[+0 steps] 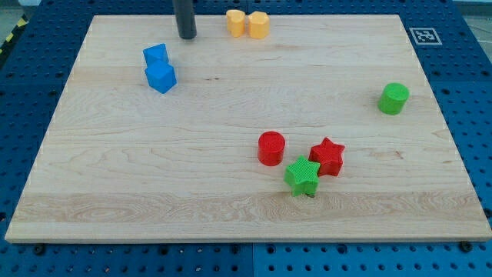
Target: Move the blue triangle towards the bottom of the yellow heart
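Wooden board (231, 200) sitting on blue pegboard; your tip (187, 36), a bare rod gripping nothing, is hovering above-right of blue triangle (155, 55), which is touching blue cube (161, 77), risking dragging it; yellow heart (237, 23) right

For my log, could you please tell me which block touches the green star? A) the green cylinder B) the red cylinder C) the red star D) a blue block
C: the green star sits against the red star, to its lower left.
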You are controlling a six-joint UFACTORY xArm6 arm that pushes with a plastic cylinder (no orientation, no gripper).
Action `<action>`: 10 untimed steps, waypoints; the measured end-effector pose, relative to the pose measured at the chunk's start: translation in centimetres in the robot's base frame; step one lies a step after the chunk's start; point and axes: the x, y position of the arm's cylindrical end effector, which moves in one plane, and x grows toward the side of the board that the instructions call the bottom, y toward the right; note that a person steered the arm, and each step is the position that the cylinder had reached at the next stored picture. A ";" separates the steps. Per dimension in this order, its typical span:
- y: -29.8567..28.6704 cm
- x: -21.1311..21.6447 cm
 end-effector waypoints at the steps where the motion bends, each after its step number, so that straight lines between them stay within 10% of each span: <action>1: -1.9 0.0; 10: -6.3 4.3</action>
